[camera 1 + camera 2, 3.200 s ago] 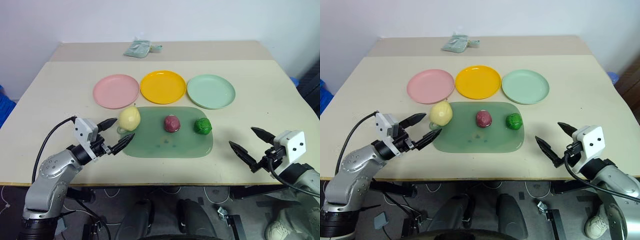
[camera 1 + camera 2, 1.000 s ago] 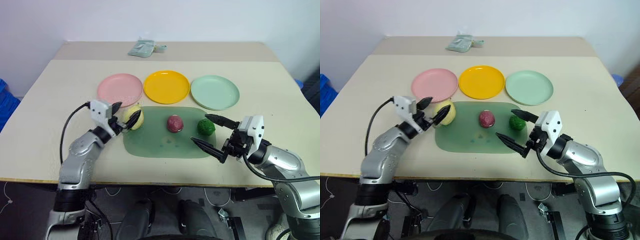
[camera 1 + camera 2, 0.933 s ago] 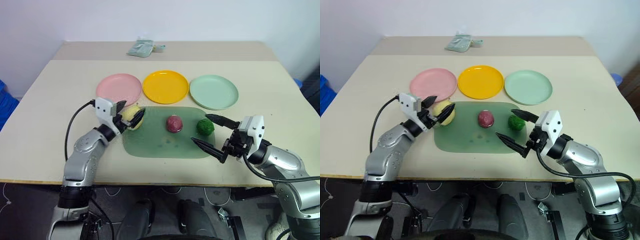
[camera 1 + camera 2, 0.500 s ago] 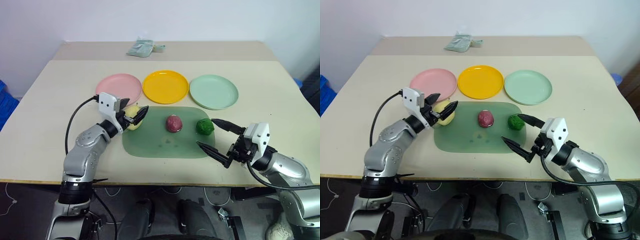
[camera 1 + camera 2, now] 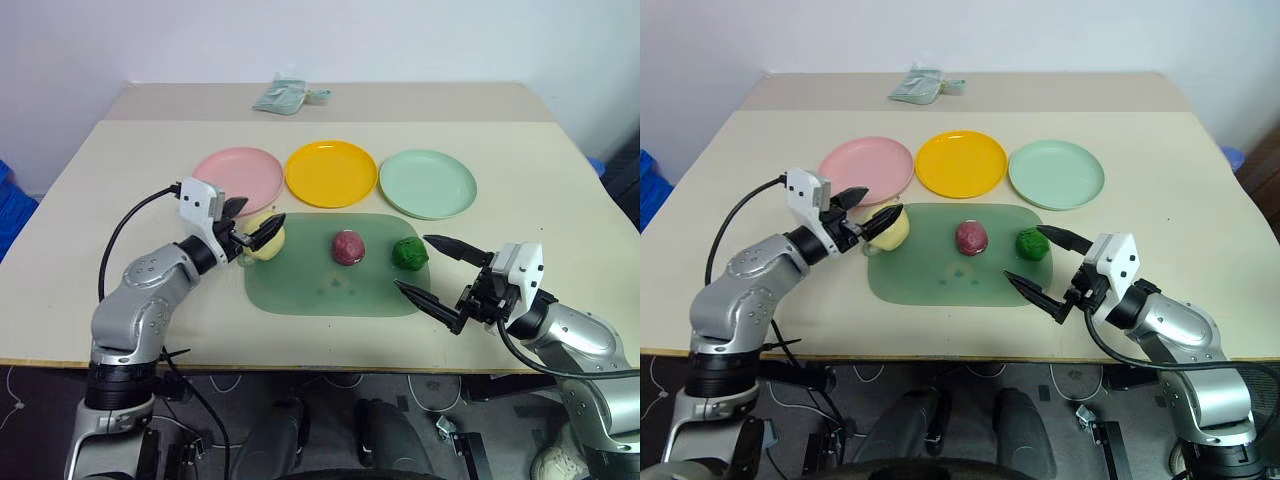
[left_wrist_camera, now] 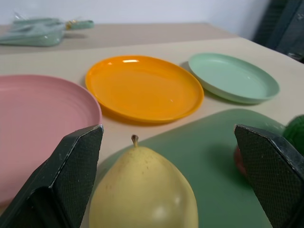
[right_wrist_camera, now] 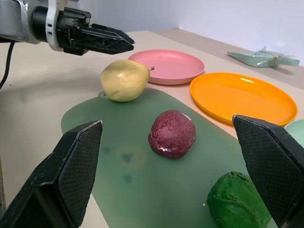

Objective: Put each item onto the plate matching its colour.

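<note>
The left gripper [image 5: 252, 222], its black fingers spread wide, straddles the pale yellow pear-shaped toy fruit [image 5: 264, 235] without gripping it; the fruit sits at the left edge of the translucent green rounded mat [image 5: 330, 288]. Behind the mat stand a pale pink round plastic plate [image 5: 240, 179], a bright yellow one [image 5: 331, 173] and a mint green one [image 5: 428, 183]. On the mat lie a dark red-purple ball [image 5: 347, 247] and a bumpy dark green ball [image 5: 409, 253]. The right gripper [image 5: 431, 270] hovers wide open, empty, beside the green ball.
</note>
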Robot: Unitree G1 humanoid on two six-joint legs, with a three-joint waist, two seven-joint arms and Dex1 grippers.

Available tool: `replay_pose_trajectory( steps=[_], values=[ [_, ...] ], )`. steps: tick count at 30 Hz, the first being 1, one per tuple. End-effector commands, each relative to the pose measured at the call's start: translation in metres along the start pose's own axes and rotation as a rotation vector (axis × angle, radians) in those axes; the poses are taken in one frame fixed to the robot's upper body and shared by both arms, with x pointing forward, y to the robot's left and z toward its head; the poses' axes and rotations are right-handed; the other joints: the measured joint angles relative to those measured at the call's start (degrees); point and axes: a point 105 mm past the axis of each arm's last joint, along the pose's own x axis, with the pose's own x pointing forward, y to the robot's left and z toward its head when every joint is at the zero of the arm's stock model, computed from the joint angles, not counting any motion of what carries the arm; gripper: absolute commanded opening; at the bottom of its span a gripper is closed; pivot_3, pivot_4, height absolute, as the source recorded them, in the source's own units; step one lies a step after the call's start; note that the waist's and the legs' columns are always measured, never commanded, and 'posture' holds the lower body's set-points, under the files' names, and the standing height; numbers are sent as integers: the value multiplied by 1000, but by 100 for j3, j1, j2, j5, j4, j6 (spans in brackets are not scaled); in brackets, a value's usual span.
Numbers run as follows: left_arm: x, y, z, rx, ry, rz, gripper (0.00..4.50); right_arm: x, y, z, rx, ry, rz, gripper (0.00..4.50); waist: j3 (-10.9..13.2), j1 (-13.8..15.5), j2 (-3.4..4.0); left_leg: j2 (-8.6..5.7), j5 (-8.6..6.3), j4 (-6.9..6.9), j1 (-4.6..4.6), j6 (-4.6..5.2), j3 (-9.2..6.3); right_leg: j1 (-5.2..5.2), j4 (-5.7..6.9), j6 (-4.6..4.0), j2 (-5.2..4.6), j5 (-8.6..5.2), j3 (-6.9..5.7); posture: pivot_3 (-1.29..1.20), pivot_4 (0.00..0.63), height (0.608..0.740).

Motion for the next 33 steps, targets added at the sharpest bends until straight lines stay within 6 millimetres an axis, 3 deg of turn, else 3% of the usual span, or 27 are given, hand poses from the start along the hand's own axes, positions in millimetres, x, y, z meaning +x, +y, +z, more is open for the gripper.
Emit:
replay_pose_trajectory(
  steps=[1, 23, 26, 29, 33],
  values=[
    [-7, -2, 10, 3, -12, -14, 4500, 0, -2, 11, -33, -19, 4, 4462, 0, 2, 0, 0, 0, 0, 0, 0, 0, 0, 0, 0, 0, 0, 0, 0, 150, 740],
    [5, 23, -17, -36, 243, 130, 4500, -7, -4, 8, -29, -2, -11, 4462, -1, 5, 1, -1, -2, 1, 1, -5, 0, 1, 1, 1, 0, 1, 1, 0, 150, 740],
    [8, 21, -18, -52, 247, 102, 3709, -8, -4, 7, -29, -1, -15, 4500, -1, 4, 1, -1, -2, 0, 1, -5, 0, 1, 1, 1, 0, 1, 0, 0, 150, 740],
    [9, 19, -20, -61, 259, 84, 2542, -9, -4, 5, -29, 0, -21, 4500, -1, 9, 1, -1, -2, 1, 1, -6, 0, 1, 2, 1, 0, 1, 1, 0, 150, 740],
    [10, 20, -18, -52, 264, 74, 2333, -8, -4, 7, -32, -4, -29, 4500, -1, 8, 2, -1, -2, 1, 1, -6, 0, 2, 2, 1, -1, 1, 1, 0, 150, 740]
  ],
)
